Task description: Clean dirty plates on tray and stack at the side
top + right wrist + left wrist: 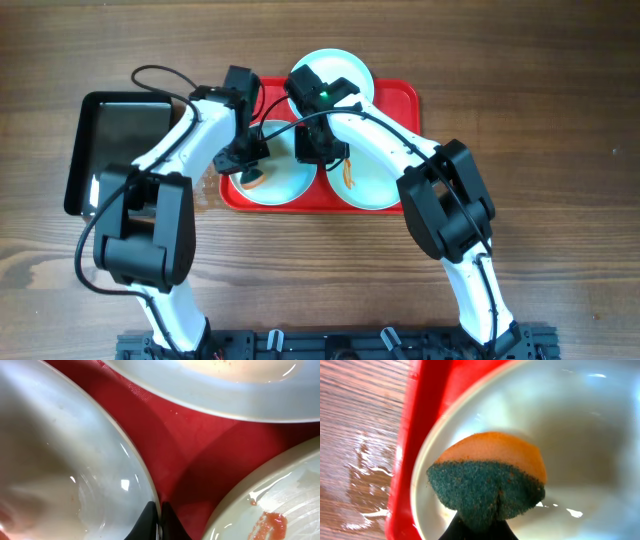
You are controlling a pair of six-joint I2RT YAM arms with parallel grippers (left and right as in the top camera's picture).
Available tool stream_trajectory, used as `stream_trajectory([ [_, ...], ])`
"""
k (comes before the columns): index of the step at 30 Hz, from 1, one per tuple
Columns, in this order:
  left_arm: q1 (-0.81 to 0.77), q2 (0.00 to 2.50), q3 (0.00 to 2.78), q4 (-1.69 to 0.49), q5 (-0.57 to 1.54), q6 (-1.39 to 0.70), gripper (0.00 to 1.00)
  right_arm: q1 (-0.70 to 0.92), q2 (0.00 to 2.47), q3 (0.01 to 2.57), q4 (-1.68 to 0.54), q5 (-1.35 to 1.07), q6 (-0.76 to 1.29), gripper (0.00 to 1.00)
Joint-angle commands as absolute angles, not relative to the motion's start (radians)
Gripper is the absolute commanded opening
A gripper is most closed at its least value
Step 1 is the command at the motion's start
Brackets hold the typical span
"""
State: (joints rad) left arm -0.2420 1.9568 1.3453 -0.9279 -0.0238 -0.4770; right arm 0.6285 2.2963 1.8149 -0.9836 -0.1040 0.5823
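Three pale plates lie on the red tray (405, 100). My left gripper (248, 165) is shut on a green-and-orange sponge (487, 480) and presses it into the front-left plate (290, 185), which also shows in the left wrist view (590, 435). My right gripper (316, 150) is shut on the right rim of that same plate (60, 460), its fingertips (160, 510) pinching the edge. The front-right plate (375, 185) carries an orange smear (270, 522). The third plate (340, 70) sits at the tray's far edge, partly hidden by the right arm.
A glossy black tray (115, 135) lies left of the red tray. The wood beside the red tray's left rim (420, 435) is wet (365, 470). Both arms cross over the tray's front half.
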Motion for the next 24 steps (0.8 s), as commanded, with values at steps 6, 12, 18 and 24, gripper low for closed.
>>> stream_trajectory([
  [6,-0.358,1.951,1.339,-0.825,0.130,-0.515,0.04,0.622,2.313,1.812,-0.989,-0.060,0.604,0.04],
  [12,-0.362,2.030,1.339,-0.823,0.145,-0.532,0.04,0.622,2.313,1.812,-0.989,-0.060,0.604,0.04],
  [18,-0.362,2.061,1.339,-0.907,-0.050,-0.475,0.04,0.622,2.313,1.812,-0.994,-0.060,0.602,0.04],
  [24,-0.360,2.061,1.339,-0.914,-0.391,-0.418,0.04,0.622,2.313,1.812,-0.995,-0.059,0.601,0.04],
])
